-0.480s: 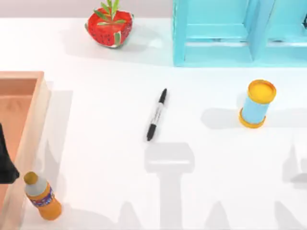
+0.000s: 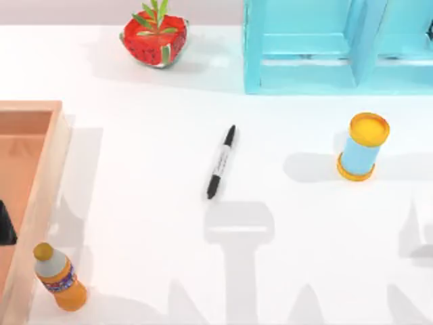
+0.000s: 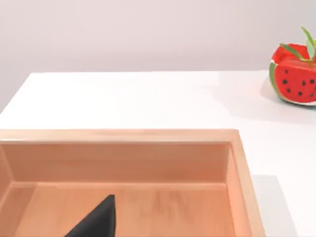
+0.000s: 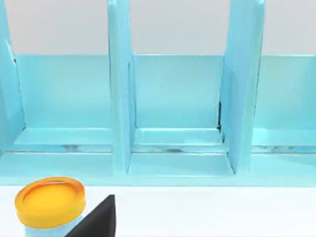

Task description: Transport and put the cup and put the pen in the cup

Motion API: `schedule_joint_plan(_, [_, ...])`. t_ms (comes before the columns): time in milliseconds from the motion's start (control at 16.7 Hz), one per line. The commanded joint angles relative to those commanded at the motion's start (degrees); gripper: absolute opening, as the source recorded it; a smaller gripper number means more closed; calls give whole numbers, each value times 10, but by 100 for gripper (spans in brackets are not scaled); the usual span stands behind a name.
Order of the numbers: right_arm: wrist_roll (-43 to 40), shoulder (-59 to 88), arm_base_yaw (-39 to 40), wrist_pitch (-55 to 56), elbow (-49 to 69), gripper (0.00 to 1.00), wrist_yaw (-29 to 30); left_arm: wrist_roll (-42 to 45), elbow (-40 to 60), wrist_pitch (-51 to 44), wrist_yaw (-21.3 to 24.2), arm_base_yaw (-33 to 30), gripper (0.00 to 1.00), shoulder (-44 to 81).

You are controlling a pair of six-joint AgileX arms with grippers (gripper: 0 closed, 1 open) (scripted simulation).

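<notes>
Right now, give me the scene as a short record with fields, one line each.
pen: lying flat mid-table, untouched
left arm: dark part at the top view's left edge, over the wooden tray
orange bottle: upright beside the tray's near corner
blue cylinder: standing on the right side
blue rack: at the far right
watermelon pot: far side

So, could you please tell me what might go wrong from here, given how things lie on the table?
The pen lies flat and slim on the white table, so a pinch could slip or roll it. The light-blue cylinder with yellow ends stands at the table's right and is the cup. The left gripper sits over the wooden tray, beside its wall, with the orange bottle close by; swinging out could clip either.
</notes>
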Motion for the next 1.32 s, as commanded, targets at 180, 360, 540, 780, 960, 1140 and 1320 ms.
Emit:
schedule_joint_plan(180, [0,0,0,0,0,100,0,18,112,-98,0,17,100,128])
schedule_joint_plan(360, [0,0,0,0,0,100,0,39,244,-212,-1,37,100,283])
schedule_joint_plan(540, [0,0,0,0,0,100,0,61,382,-331,-1,57,100,449])
schedule_joint_plan(780, [0,0,0,0,0,100,0,88,551,-477,-2,82,100,658])
schedule_joint_plan(960, [0,0,0,0,0,100,0,105,653,-564,-2,97,100,785])
schedule_joint_plan(1140, [0,0,0,0,0,100,0,116,720,-621,-2,107,100,867])
schedule_joint_plan(1320, [0,0,0,0,0,100,0,120,744,-642,-2,111,100,896])
